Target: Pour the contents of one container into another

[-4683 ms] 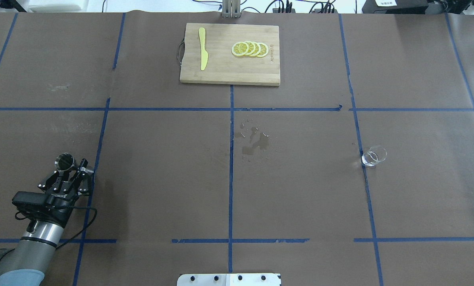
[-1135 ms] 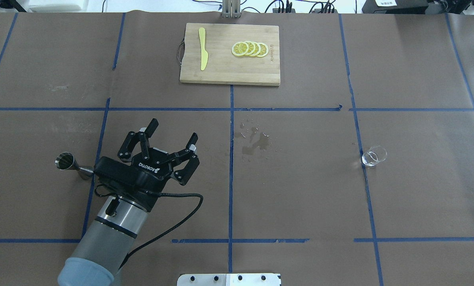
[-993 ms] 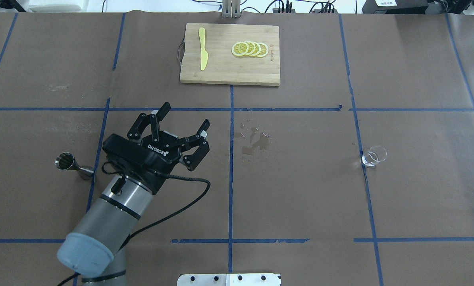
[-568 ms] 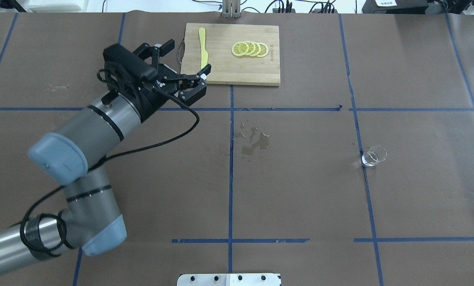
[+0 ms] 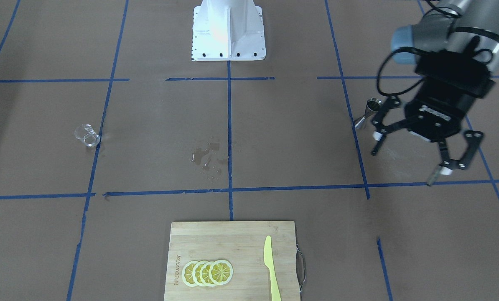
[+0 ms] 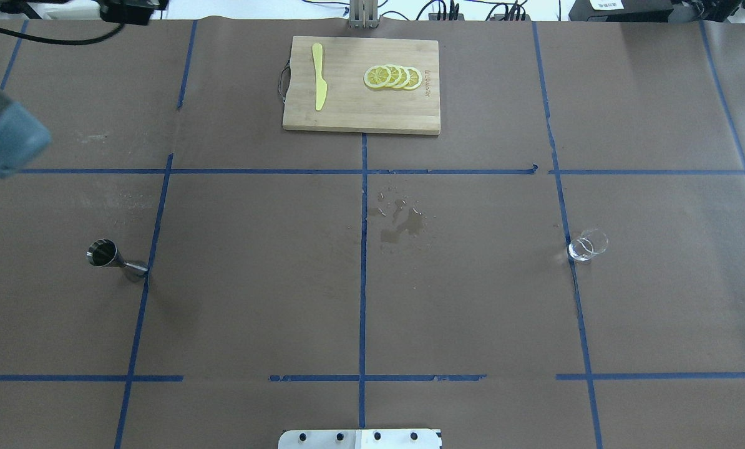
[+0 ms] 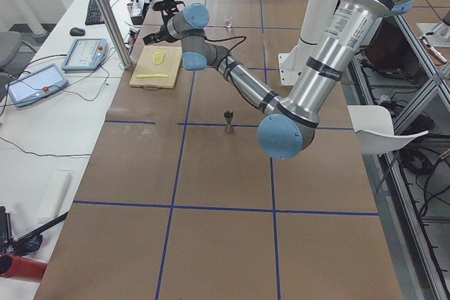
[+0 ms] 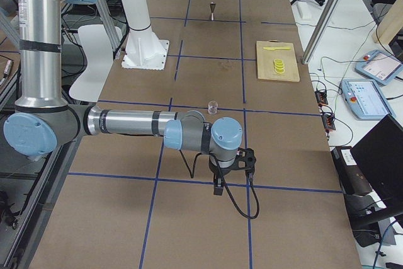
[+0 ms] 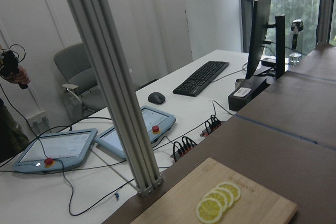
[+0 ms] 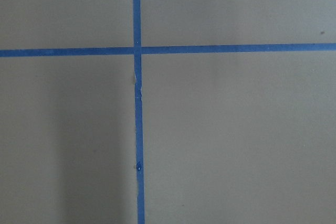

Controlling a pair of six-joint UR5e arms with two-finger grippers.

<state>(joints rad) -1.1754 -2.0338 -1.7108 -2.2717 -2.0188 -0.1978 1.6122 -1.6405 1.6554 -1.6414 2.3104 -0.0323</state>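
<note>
The clear glass tumbler (image 6: 588, 244) stands alone on the table's right side, also seen as the glass (image 5: 86, 135). The steel jigger (image 6: 107, 259) stands upright on the left by a blue tape line, with nothing holding it. My left gripper (image 5: 401, 168) hangs high above the table, open and empty, well clear of the jigger (image 5: 368, 113). The right gripper (image 8: 217, 181) shows only in the exterior right view, low over the table on my side of the glass (image 8: 213, 106); it is open.
A bamboo cutting board (image 6: 347, 115) lies at the far middle with lemon slices (image 6: 392, 77) and a yellow knife (image 6: 318, 76). A wet spill (image 6: 400, 221) marks the table's centre. The left arm's elbow (image 6: 1, 140) juts in at the overhead view's left edge.
The left gripper was around the jigger, then came away open, rose and swung toward the far left. It has now nearly left the overhead view. Jigger and glass have not moved.
</note>
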